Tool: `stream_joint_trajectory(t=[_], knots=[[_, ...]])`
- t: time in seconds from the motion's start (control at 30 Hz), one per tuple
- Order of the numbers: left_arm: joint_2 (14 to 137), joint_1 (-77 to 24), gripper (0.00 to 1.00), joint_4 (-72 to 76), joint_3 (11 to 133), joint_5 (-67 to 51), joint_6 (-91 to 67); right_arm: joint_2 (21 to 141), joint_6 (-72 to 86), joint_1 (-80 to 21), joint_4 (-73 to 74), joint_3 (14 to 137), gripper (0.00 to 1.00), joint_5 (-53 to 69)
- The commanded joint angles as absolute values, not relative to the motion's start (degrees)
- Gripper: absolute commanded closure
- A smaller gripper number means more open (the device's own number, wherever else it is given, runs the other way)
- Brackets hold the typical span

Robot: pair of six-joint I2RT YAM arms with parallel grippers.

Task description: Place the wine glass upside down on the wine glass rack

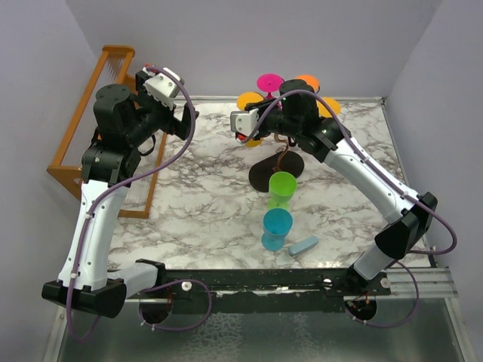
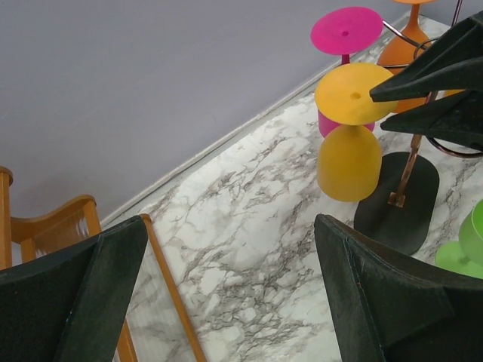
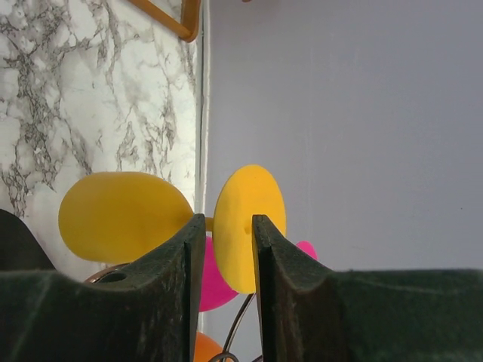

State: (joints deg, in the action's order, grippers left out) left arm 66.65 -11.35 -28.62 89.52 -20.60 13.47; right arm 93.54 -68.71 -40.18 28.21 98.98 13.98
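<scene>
One rack [image 1: 264,175]; two loose glasses [image 1: 283,188] [image 1: 276,228].

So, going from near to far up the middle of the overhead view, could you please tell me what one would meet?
black rail → blue glass → green glass → pink glass

Wine glass [image 2: 348,162] on rack [image 2: 398,202] — cups [image 1: 283,188] before.

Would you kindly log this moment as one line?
yellow wine glass: inverted on wine glass rack | right gripper: jaws parted at its foot | left gripper: open, empty
</scene>
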Motion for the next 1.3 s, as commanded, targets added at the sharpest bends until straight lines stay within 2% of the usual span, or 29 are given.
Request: stream_joint_trajectory(t=[0.0,0.33,0.63,0.83,1.1,1.27], knots=[[66.36,-11.1,0.05,-26.36,88.34,-21.61,12.86,90.82,-66.57,-40.61,28.85,98.51,0.67,14.09],[66.18,-11.14,0.05,-24.02,85.64,-23.66,8.18,86.46,-63.94,-40.59,32.85,97.64,0.6,16.26],[65.61,-12.63,0.12,-22.93,79.06,-37.05,3.16,76.05,-53.59,-40.63,33.14,91.72,0.56,15.64],[65.64,-18.47,0.2,-25.46,74.85,-43.03,6.6,67.68,-45.52,-35.66,31.71,86.02,0.47,19.71],[67.69,-27.91,0.23,-29.72,72.2,-45.65,14.03,61.47,-37.08,-26.03,30.87,86.68,0.31,24.7],[68.9,-34.38,0.24,-31.72,70.58,-44.41,18.86,60.28,-37.38,-22.01,29.33,85.42,0.28,23.56]])
